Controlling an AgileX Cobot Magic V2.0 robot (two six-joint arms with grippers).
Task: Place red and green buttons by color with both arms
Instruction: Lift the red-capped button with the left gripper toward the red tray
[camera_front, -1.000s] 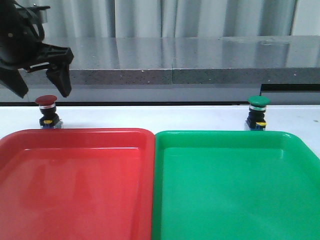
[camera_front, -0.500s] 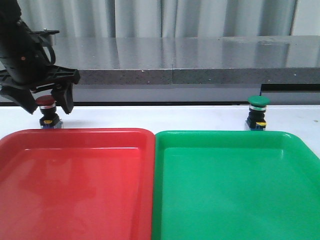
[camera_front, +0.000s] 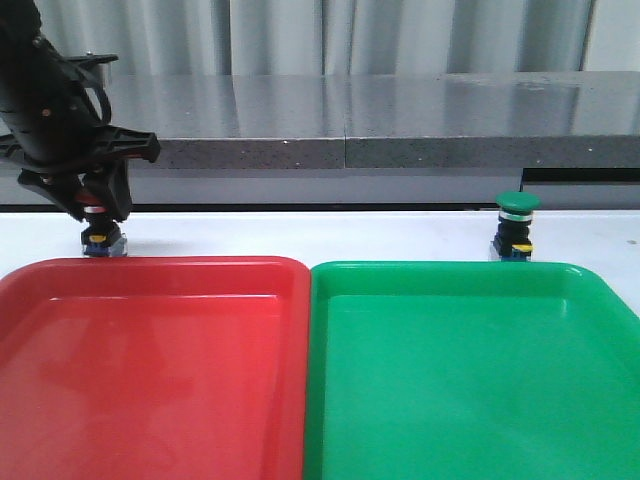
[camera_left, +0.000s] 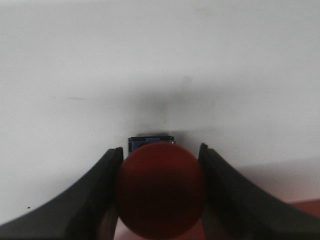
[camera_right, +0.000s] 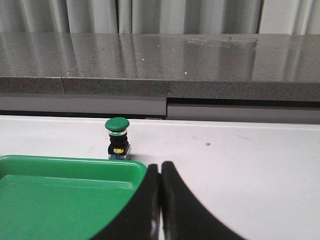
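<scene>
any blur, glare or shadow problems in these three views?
Left wrist view: red button and left gripper fingers soft, too close for focus; grey shadow on the table beyond. Front view: sharp, no glare on red tray or green tray. Right wrist view: green button crisp, right gripper slightly blurred.

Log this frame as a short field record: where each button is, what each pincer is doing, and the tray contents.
red button: on the table behind the red tray, not in it
left pincer: fingers closed against the red cap on both sides
green button: on the table behind the green tray, untouched
right pincer: shut, holding nothing, short of the green button
trays: hold no buttons
</scene>
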